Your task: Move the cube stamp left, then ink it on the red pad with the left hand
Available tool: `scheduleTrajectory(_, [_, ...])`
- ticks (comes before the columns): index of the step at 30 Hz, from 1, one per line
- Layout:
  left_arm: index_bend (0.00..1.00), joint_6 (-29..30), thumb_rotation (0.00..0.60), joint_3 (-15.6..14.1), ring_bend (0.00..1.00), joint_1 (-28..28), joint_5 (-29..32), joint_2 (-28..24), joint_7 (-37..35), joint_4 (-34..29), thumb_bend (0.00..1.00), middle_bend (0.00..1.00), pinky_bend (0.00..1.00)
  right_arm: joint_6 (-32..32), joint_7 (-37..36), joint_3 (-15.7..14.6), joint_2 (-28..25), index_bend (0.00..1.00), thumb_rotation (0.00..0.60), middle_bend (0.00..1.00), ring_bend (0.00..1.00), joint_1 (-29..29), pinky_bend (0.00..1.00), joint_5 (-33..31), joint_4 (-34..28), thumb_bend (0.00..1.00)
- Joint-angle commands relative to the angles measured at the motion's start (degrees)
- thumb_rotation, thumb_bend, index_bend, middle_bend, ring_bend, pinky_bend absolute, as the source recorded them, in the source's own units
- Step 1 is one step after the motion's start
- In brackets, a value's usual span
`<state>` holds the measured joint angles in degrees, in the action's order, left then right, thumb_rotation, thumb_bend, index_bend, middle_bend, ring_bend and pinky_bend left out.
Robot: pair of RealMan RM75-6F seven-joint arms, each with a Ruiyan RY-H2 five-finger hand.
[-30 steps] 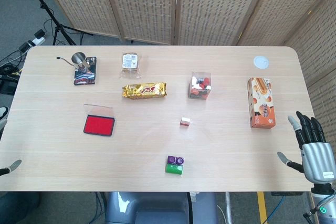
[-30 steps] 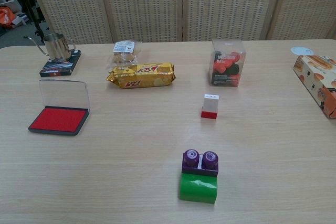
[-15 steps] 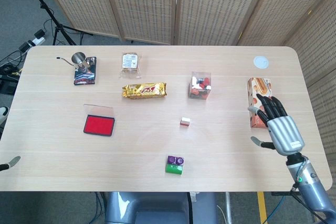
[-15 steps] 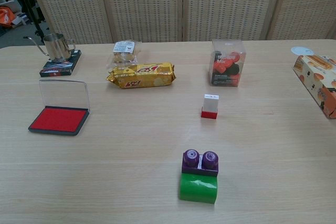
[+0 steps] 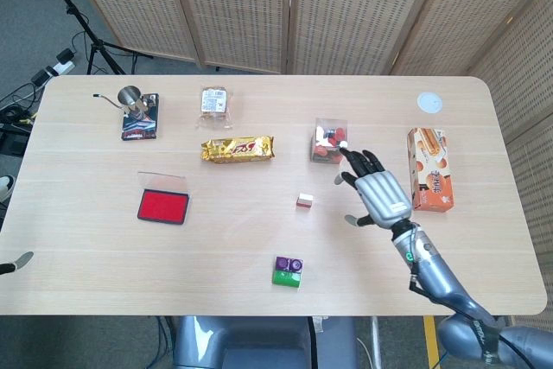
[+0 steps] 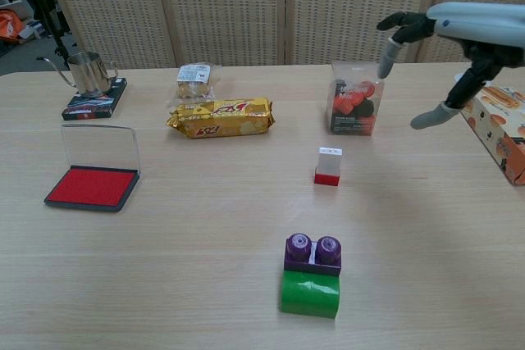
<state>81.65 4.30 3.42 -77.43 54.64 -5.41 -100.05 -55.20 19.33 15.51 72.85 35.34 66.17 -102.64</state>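
Observation:
The cube stamp (image 5: 304,200) (image 6: 328,166), white with a red base, stands upright near the table's middle. The red ink pad (image 5: 162,206) (image 6: 91,187) lies at the left with its clear lid raised. My right hand (image 5: 374,190) (image 6: 447,29) hovers above the table to the right of the stamp, fingers spread and holding nothing. Of my left hand only a fingertip (image 5: 17,260) shows at the table's left front edge; its state is not visible.
A purple and green block (image 5: 288,270) (image 6: 312,277) sits in front of the stamp. Behind it are a clear box of red and black sweets (image 5: 329,141) (image 6: 355,98) and a gold snack pack (image 5: 238,149). An orange box (image 5: 430,168) lies right; a kettle (image 5: 131,101) stands far left.
My right hand has swept in from the table's right front corner toward the middle, sinking over the table with its fingers spread. The stamp and pad have not moved.

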Motion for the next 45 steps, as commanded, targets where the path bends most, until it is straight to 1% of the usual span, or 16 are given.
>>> scheduleTrajectory(1, [0.00, -0.82, 0.600, 0.24, 0.00, 0.38, 0.85, -0.03, 0.13, 0.04, 0.02, 0.00, 0.00, 1.60, 9.13, 1.54, 7.76, 0.34, 0.600, 0.00, 0.00, 6.31, 0.00, -10.37, 2.14, 0.05])
scheduleTrajectory(2, [0.00, -1.20, 0.600, 0.32, 0.00, 0.52, 1.23, -0.04, 0.16, 0.08, 0.02, 0.00, 0.00, 1.24, 11.14, 1.58, 9.63, 0.34, 0.600, 0.00, 0.00, 7.62, 0.00, -12.64, 3.50, 0.05])
scheduleTrajectory(7, [0.00, -2.58, 0.600, 0.73, 0.00, 0.97, 2.99, -0.06, 0.03, 0.31, 0.02, 0.00, 0.00, -0.27, 16.82, 1.55, 15.24, 0.35, 0.600, 0.00, 0.00, 11.56, 0.00, -19.96, 8.63, 0.05])
scheduleTrajectory(11, [0.00, -3.62, 0.600, 1.02, 0.00, 1.39, 4.14, -0.16, 0.05, 0.34, 0.02, 0.00, 0.00, -0.56, 18.75, 1.30, 18.54, 0.36, 0.600, 0.00, 0.00, 13.64, 0.00, -23.29, 12.42, 0.06])
scheduleTrajectory(16, [0.00, -4.63, 0.600, 1.27, 0.00, 1.85, 5.24, -0.10, 0.38, 0.47, 0.02, 0.00, 0.00, 0.09, 19.83, 1.46, 21.88, 0.36, 0.600, 0.00, 0.00, 15.96, 0.00, -26.94, 17.28, 0.13])
scheduleTrajectory(24, [0.00, -5.64, 0.600, 1.58, 0.00, 2.23, 6.56, -0.07, 0.42, 0.85, 0.02, 0.00, 0.00, 0.81, 20.50, 1.02, 22.76, 0.39, 0.600, 0.00, 0.00, 17.65, 0.00, -28.96, 19.57, 0.15])
scheduleTrajectory(28, [0.00, -5.87, 0.600, 1.57, 0.00, 2.31, 6.70, -0.06, 0.41, 0.91, 0.03, 0.00, 0.00, 1.11, 20.84, -0.01, 22.95, 0.40, 0.600, 0.00, 0.00, 18.08, 0.00, -29.15, 20.65, 0.16])
scheduleTrajectory(34, [0.00, -6.17, 0.600, 1.54, 0.00, 2.37, 6.94, -0.14, 0.43, 1.01, 0.03, 0.00, 0.00, 1.61, 20.59, -0.96, 23.21, 0.41, 0.600, 0.00, 0.00, 18.31, 0.00, -29.71, 22.32, 0.25])
scheduleTrajectory(36, [0.00, -6.38, 0.600, 1.53, 0.00, 2.46, 7.03, -0.14, 0.46, 1.02, 0.03, 0.00, 0.00, 1.70, 20.76, -1.25, 23.32, 0.42, 0.600, 0.00, 0.00, 18.54, 0.00, -29.77, 22.89, 0.26])
scheduleTrajectory(45, [0.00, -6.86, 0.600, 1.58, 0.00, 2.70, 7.39, -0.09, 0.59, 1.13, 0.03, 0.00, 0.00, 2.32, 20.86, -1.81, 23.60, 0.45, 0.600, 0.00, 0.00, 19.29, 0.00, -30.48, 24.17, 0.26])
